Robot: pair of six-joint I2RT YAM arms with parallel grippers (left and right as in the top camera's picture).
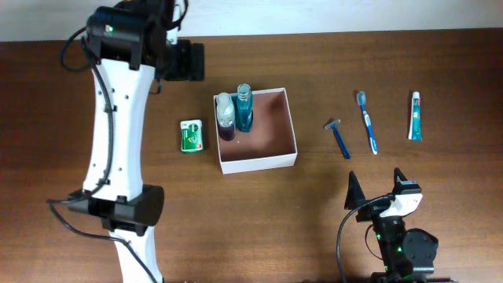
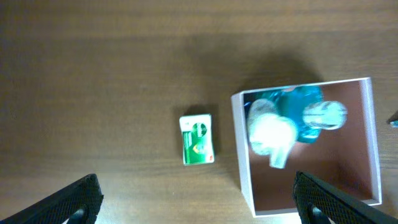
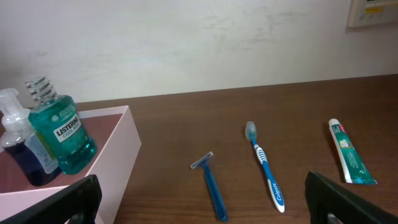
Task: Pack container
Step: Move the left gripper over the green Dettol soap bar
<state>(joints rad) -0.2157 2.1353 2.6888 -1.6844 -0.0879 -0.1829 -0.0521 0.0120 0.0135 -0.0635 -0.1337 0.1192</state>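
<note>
Brown wood table [image 1: 314,63] carries the container [image 1: 259,163] at its middle, flat on its base with the open side up. It is square, so no axis is longer. Its walls run nearly along the table's edges, turned only a little.

Two bottles stand upright in its far-left corner, touching. The mouthwash [image 1: 244,110] is on the right and the pump bottle [image 1: 225,116] on the left. The rest of the reddish floor is bare.

A green packet [image 1: 191,135] lies just left of the container. Well to the right lie a razor [image 1: 339,137], a toothbrush [image 1: 367,122] and a toothpaste [image 1: 414,115], each pointing roughly near to far.

The left gripper [image 2: 199,202] hangs above the table, looking down on the packet and container, fingers wide apart and holding nothing. The right gripper [image 1: 377,187] sits near and right of the container, fingers also spread and holding nothing.
</note>
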